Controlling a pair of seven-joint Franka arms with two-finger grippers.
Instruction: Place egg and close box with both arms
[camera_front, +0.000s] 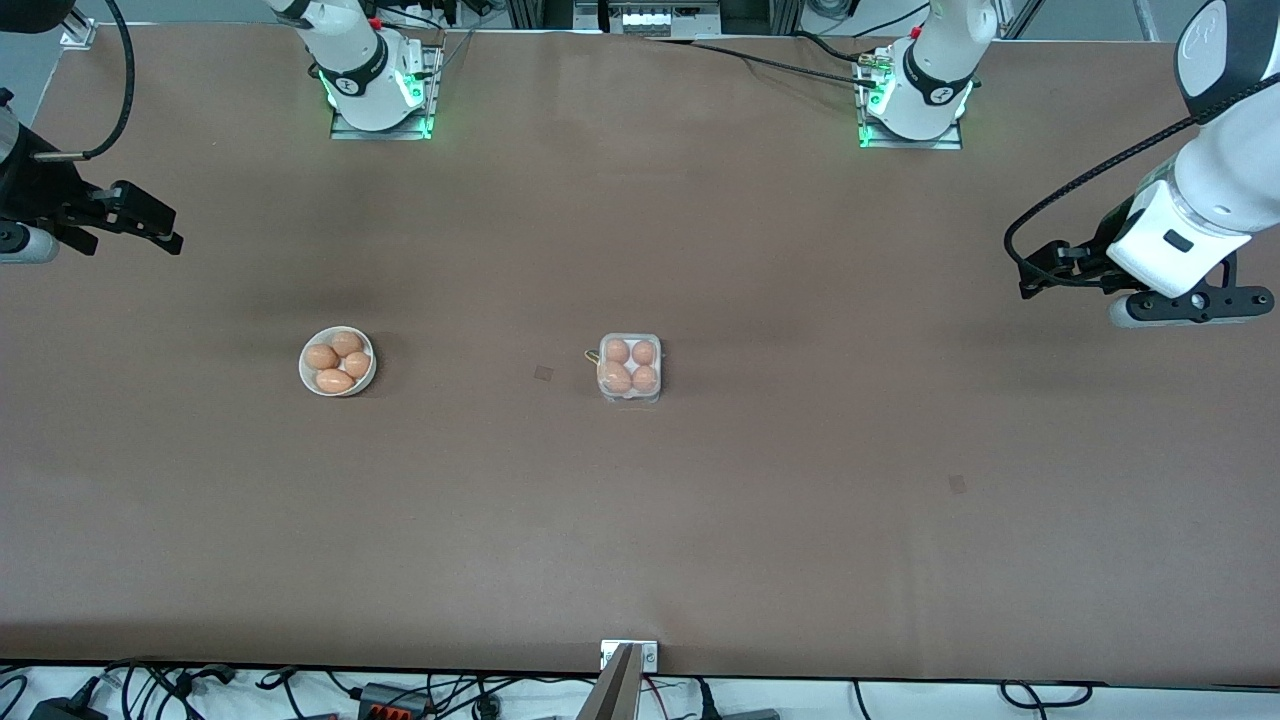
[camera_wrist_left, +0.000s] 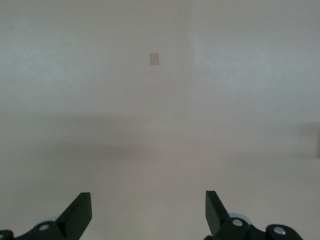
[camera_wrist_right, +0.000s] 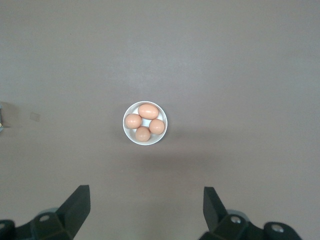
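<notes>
Clear box (camera_front: 630, 368) square, lid shut flat over four eggs.

Both arms were glossy white with black joint rings. The right arm's base (camera_front: 375, 85) and the left arm's base (camera_front: 915, 100) sat on metal plates lit green, one bearing a small red part. Black cables looped along the links. The left gripper (camera_wrist_left: 148, 215) and the right gripper (camera_wrist_right: 146, 212) had matte black, wedge-shaped fingers with silver screws.

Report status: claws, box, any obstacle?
Left claw and right claw open, empty, waiting at table ends. Box holds four eggs, looks shut. Nothing blocking.
</notes>
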